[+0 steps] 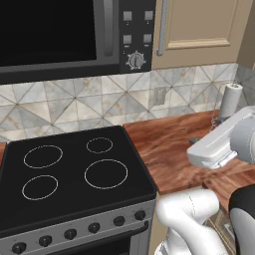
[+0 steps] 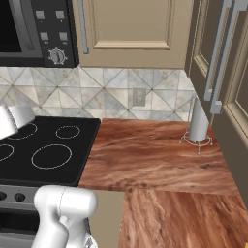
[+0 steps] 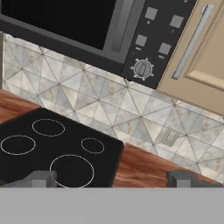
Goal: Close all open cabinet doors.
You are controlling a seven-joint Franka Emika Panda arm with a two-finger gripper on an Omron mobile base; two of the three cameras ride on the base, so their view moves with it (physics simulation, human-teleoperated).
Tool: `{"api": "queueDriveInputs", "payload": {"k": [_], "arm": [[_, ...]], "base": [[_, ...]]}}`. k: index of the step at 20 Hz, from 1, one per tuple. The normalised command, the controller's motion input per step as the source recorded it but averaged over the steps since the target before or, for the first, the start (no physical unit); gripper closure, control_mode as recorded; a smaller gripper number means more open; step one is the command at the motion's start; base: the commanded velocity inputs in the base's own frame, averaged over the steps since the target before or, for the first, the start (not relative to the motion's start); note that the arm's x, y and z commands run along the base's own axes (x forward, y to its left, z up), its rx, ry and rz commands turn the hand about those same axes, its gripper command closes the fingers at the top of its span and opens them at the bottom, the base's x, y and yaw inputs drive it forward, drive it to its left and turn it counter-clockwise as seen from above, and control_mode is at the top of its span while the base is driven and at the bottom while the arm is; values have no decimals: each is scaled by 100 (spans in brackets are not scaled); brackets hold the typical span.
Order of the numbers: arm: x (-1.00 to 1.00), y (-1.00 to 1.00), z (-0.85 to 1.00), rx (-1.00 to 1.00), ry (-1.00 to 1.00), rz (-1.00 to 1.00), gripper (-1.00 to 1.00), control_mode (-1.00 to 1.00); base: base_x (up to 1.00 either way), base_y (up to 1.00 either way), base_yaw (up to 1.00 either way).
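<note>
A beige cabinet door (image 1: pixel 199 25) (image 2: pixel 131 29) (image 3: pixel 205 57) with a silver bar handle (image 2: pixel 83 26) hangs right of the microwave and looks flush with the wall. Two more tall beige doors (image 2: pixel 240 77) with long silver handles (image 2: pixel 215 63) run along the right side toward the camera, at a right angle to the wall. I cannot tell whether they are swung open. My gripper (image 3: pixel 111 179) is open and holds nothing. It hovers in front of the stove and counter and faces the microwave and backsplash.
A black microwave (image 1: pixel 55 35) with a control panel (image 3: pixel 153 39) hangs over the black cooktop (image 1: pixel 74 169). A paper towel holder (image 2: pixel 197 123) stands at the back right of the wooden counter (image 2: pixel 155 155). A wall outlet (image 2: pixel 139 96) sits in the tiled backsplash.
</note>
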Motion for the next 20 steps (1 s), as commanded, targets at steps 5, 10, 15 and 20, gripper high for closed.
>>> {"api": "queueDriveInputs", "payload": {"k": [5,10,15,20], "arm": [[0,0,-2,5,1,0,-100,-100],[0,0,0,0,0,0,-100,-100],[-6,16,-1,0,0,0,-100,-100],[-7,22,-6,0,0,0,-100,100]], "base": [[0,0,0],[0,0,0],[0,0,0],[-1,27,0]]}}
